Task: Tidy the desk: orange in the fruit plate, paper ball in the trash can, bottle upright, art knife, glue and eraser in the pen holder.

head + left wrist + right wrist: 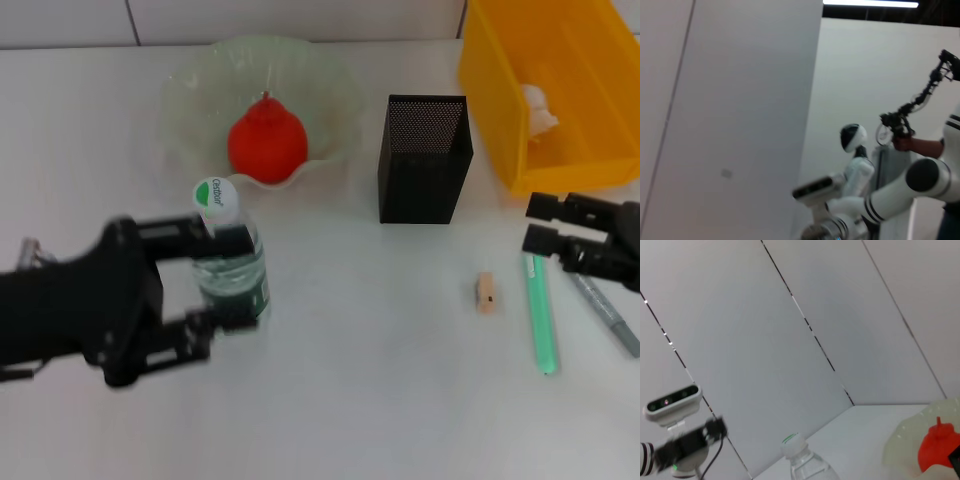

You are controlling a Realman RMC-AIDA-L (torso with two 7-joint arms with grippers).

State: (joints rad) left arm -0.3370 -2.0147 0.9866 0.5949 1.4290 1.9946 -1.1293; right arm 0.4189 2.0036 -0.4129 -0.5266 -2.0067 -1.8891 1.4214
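Observation:
The bottle point(232, 262) stands upright on the white desk; its cap also shows in the right wrist view point(792, 442). My left gripper point(238, 280) is up in the air and looks open, its fingers not around the bottle. The orange point(266, 140) sits in the fruit plate point(190, 85). The paper ball point(540, 108) lies in the trash can point(500, 60). The eraser point(486, 293) lies in front of the pen holder point(425, 158). My right gripper point(543, 224) is open and empty above the far end of a green glue stick point(543, 318), beside the grey art knife point(606, 315).
The left wrist view shows a wall, another robot point(855, 145) far off, a nearer white robot arm and a person's arm. The trash can stands close to the right of the pen holder. The desk's back edge meets a tiled wall.

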